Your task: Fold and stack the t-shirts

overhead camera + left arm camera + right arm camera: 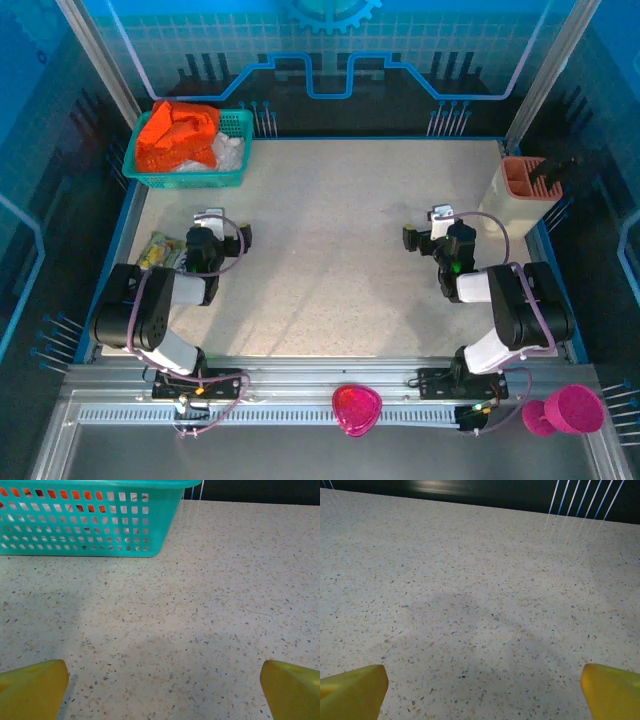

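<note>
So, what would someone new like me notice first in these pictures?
The bright orange t-shirt, bunched beside a white t-shirt in the teal basket at the far left corner of the table. Then the left pincer and right pincer, both open above the speckled top.

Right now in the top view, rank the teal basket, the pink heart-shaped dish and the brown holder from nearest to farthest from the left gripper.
1. teal basket, far left corner, just ahead of the left gripper.
2. pink heart-shaped dish, near rail, centre.
3. brown holder, far right edge.
</note>
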